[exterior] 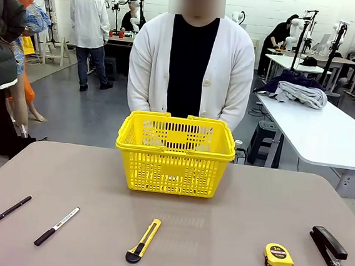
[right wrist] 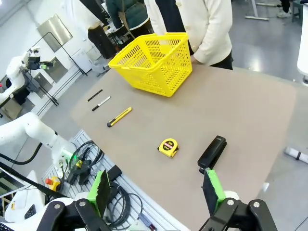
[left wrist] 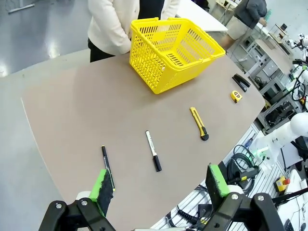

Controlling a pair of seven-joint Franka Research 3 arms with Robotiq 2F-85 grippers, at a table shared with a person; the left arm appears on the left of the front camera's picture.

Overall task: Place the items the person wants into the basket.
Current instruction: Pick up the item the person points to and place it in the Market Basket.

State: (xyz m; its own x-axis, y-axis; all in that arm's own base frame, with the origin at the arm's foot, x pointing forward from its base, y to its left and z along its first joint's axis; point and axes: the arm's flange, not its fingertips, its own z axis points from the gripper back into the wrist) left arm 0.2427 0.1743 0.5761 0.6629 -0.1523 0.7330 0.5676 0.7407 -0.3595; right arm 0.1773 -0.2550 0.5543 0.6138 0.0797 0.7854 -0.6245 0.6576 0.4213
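The yellow basket [exterior: 175,151] [left wrist: 171,52] [right wrist: 153,61] stands at the table's far middle, right in front of the person [exterior: 190,65] in a white cardigan. Along the near edge lie a slim black pen [exterior: 7,211] [left wrist: 106,164] [right wrist: 95,95], a yellow-and-black utility knife [exterior: 143,240] [left wrist: 198,123] [right wrist: 119,117] and a black stapler [exterior: 327,247] [left wrist: 241,82] [right wrist: 212,153]. My left gripper [left wrist: 159,186] is open, high above the near left edge, far above the pen. My right gripper [right wrist: 156,191] is open, above the near right edge, the stapler nearest to it. Neither holds anything.
A white-barrelled marker [exterior: 56,226] [left wrist: 153,150] [right wrist: 101,103] lies between pen and knife. A small yellow tape measure [exterior: 279,256] [left wrist: 236,96] [right wrist: 168,147] sits left of the stapler. Cables hang below the table's near edge. Another white table [exterior: 328,138] stands at the far right.
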